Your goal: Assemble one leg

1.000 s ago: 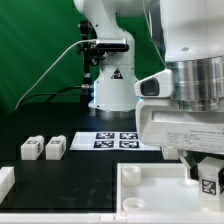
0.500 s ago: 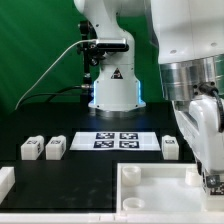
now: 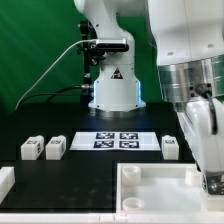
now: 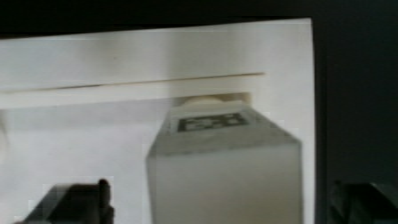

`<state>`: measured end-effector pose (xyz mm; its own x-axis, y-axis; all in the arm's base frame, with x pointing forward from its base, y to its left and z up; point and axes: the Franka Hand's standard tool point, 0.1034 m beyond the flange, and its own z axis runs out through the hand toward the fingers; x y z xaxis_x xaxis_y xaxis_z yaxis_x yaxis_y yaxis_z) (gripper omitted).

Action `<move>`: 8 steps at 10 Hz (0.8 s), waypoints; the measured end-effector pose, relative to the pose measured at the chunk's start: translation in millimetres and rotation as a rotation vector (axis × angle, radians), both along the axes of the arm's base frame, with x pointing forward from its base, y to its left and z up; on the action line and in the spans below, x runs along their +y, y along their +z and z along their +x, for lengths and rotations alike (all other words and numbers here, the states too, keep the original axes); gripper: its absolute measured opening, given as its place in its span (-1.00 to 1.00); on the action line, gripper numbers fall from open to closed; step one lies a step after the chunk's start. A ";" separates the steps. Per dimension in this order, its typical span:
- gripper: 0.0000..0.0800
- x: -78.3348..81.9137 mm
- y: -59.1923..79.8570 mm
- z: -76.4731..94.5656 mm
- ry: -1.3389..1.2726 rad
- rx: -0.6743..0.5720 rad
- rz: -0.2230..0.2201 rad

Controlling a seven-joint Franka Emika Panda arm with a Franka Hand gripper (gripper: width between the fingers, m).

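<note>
In the wrist view a leg (image 4: 226, 165), a white block with a black-and-white tag on its side, stands on the tabletop (image 4: 107, 60) near its raised rim. My gripper (image 4: 222, 203) straddles it, jaws open with a gap on each side. Two dark fingertips show, one on each side of the leg. In the exterior view the gripper (image 3: 210, 178) is low over the tabletop's (image 3: 150, 190) corner at the right, and the leg there is hidden by the hand. Three more legs lie on the black table: two together (image 3: 42, 148) at the left, one (image 3: 171, 146) at the right.
The marker board (image 3: 118, 140) lies flat mid-table in front of the arm's base (image 3: 113, 95). Another white part (image 3: 5, 180) sits at the left edge. The tabletop's raised rims run along its sides. A green backdrop stands behind.
Since a second ago the hand has turned about its own axis over the tabletop's corner. The tagged leg seen under it then is now hidden. Little has moved in the last half second.
</note>
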<state>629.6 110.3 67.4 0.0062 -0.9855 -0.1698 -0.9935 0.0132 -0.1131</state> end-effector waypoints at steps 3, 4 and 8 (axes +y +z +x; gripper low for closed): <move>0.62 0.6 6.5 0.1 0.551 -0.122 -0.068; 0.62 -0.8 5.7 0.9 0.637 -0.137 -0.080; 0.62 8.4 9.2 2.3 1.311 -0.145 -0.165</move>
